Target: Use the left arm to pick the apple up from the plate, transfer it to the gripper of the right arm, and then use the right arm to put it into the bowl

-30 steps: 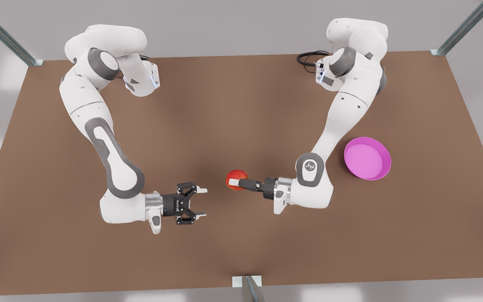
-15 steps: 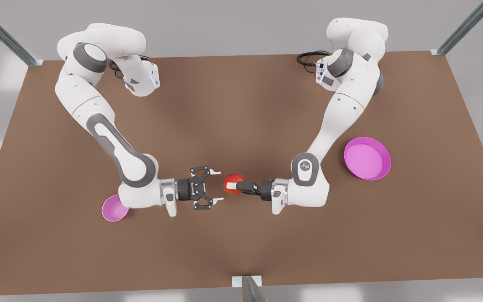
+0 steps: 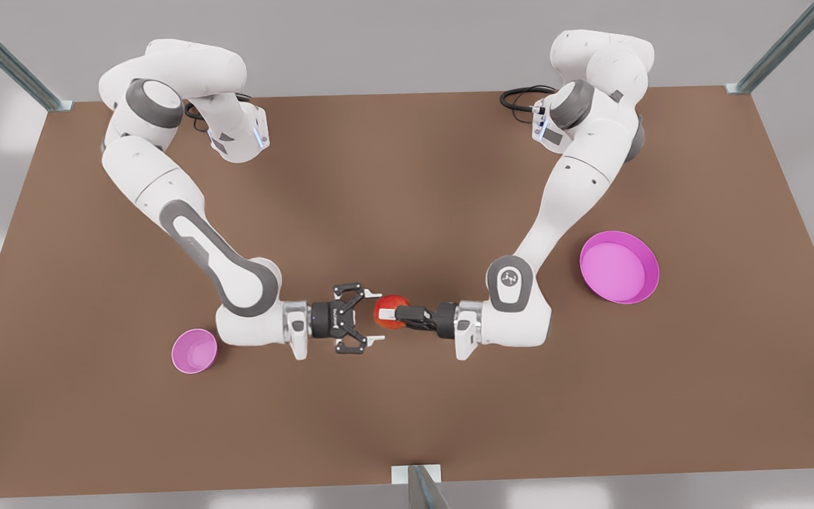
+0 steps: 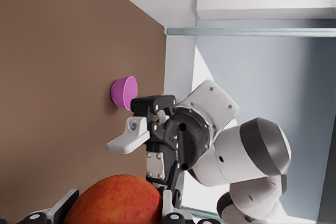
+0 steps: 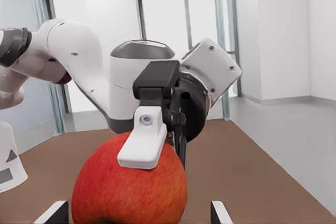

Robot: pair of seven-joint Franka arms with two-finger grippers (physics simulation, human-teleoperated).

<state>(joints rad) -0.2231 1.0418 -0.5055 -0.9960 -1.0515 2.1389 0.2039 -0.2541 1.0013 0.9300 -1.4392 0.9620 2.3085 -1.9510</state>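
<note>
Two grippers meet nose to nose above the brown table (image 3: pixel 407 177), and the apple (image 3: pixel 391 303) is in the air between them, not on any support. The left gripper (image 3: pixel 394 313), which comes from the front view's right, is clenched on the apple; one of its white pads (image 5: pixel 143 145) lies flat on the fruit's upper side. The right gripper (image 3: pixel 376 316) faces it with its fingers spread wide. In the right wrist view its own fingertips (image 5: pixel 52 212) stand on both sides of the apple with free space on each side, so they touch nothing. From above, these tips reach only the near edge of the fruit, so I judge that the apple is not deep between them. The first risk is a closing too early: the tips would pinch only the round near side, and the apple could squeeze forward out of them. The second risk is the order of release. If the left fingers let go before the right ones hold firmly, the fruit falls on the table and rolls. The two pairs of fingers could also collide, because they must share one small round surface. The small pink bowl (image 3: pixel 205 365) waits behind the right fingers, and the pink plate (image 3: pixel 651 283) lies far behind the left ones.
</note>
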